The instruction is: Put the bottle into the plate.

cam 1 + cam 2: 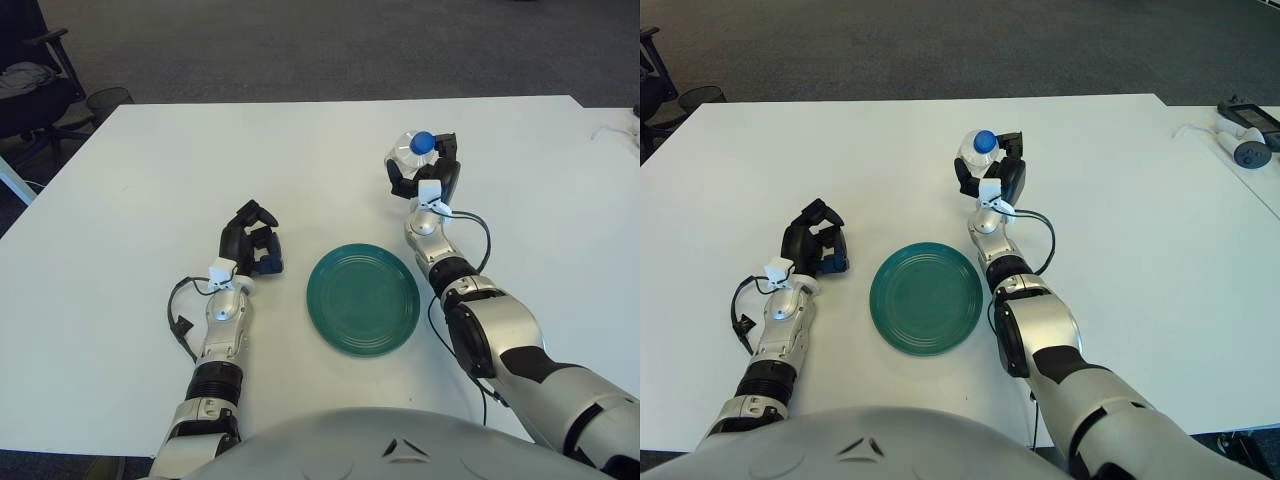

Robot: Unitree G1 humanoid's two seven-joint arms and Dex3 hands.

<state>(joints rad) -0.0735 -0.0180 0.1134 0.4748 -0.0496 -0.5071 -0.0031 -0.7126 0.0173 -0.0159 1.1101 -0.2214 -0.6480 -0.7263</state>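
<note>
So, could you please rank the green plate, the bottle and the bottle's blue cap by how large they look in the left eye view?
1. Green plate
2. Bottle, gripped by the right robot hand
3. Blue cap, facing the camera

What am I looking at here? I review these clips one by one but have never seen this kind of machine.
This is a humanoid robot seen from its own head: both pictures come from a stereo camera looking down at a white table, taken from spots slightly apart. The grey curve at the bottom is its body. Two arms reach forward. The right robot hand grips a clear bottle with a blue cap, beyond a green plate that has nothing on it. The bottle is meant to go onto that plate. The left robot hand, fingers curled and holding nothing, shows to the left of the plate.
</note>
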